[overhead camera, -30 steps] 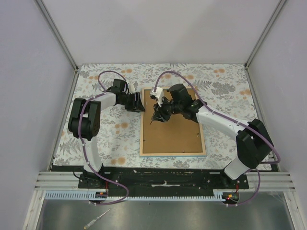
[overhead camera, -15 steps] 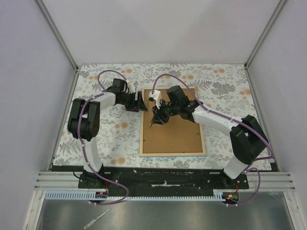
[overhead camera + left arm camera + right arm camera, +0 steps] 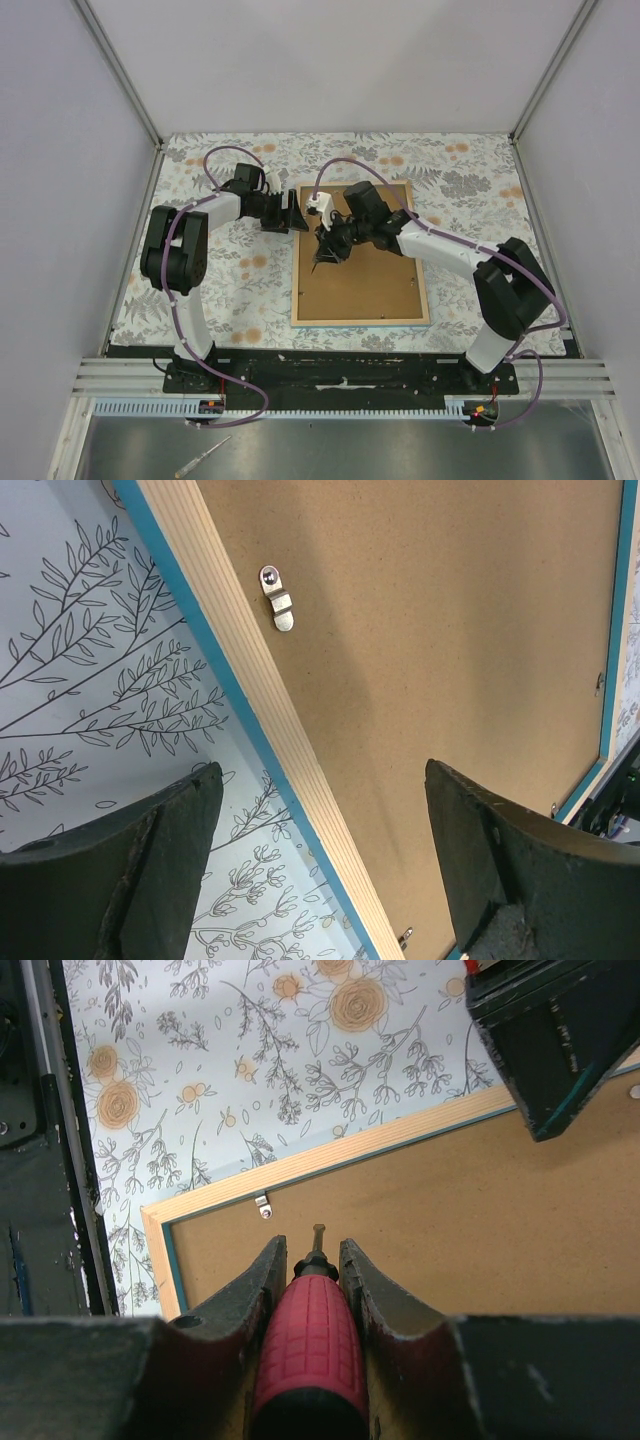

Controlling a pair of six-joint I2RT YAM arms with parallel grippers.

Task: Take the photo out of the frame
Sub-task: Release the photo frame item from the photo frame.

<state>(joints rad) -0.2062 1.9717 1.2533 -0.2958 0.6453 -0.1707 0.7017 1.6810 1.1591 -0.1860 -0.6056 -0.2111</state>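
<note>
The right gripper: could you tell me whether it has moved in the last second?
Yes. The right gripper, holding the screwdriver, has come down slightly, toward the frame's brown board.

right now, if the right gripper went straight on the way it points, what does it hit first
The right gripper carries a screwdriver, so its tip would probably meet the photo's brown board back first, just short of the metal clip by the frame; depth unclear.

The top view looks steeply down from above and behind the arm bases onto the whole table (image 3: 450, 170). Both wrist views sit close over the frame (image 3: 262, 715), facing its left rail from opposite sides; all three share the brown back of the photo (image 3: 365, 275)
</note>
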